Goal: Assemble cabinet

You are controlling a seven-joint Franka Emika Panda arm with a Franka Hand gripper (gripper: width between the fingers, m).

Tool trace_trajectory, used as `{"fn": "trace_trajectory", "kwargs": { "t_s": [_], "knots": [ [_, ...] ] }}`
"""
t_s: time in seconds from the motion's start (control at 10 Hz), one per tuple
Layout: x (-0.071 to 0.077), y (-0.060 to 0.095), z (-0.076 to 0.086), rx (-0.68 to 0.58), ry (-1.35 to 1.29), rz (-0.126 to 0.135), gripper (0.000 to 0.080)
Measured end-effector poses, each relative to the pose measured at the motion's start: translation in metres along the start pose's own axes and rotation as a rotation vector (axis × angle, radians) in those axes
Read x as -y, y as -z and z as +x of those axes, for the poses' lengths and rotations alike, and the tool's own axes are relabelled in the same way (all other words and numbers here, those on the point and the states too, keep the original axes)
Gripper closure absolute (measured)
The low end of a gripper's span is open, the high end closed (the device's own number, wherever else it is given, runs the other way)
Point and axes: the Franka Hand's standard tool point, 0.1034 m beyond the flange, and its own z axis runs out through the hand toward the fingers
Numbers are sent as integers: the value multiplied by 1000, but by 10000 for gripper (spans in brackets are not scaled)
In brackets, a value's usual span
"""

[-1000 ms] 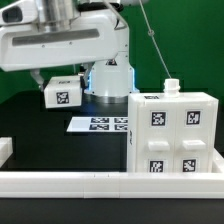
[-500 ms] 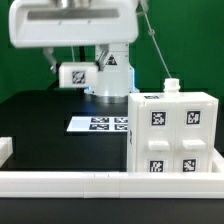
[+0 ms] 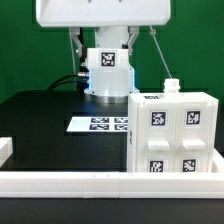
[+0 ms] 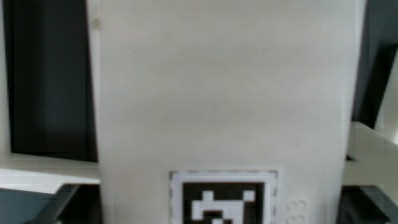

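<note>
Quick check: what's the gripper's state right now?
The gripper is part open around a white tagged panel, holding it aloft; the panel hides the fingers themselves.

a robotics lab: green backdrop (image 3: 192, 40), tagged marker board (image 3: 100, 124), black table (image 3: 38, 112).

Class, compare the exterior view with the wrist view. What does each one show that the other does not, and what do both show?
Only the exterior view shows the cabinet with its four tagged panels, the marker board lying to the exterior view's left of it, and the arm above. Only the wrist view shows the long plain face of the carried piece close up, filling most of the picture. Both show the tagged white part under the arm, with its black-and-white tag.
</note>
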Motion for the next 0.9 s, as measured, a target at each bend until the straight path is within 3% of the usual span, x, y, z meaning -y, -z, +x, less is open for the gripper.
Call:
{"fn": "trace_trajectory", "kwargs": {
  "t_s": [0.3,0.6,0.9],
  "knots": [
    [17,12,15,1,13,-11,245],
    [37,29,57,19,-11,2,245],
    [39,25,61,25,-32,11,245]
  ]
}}
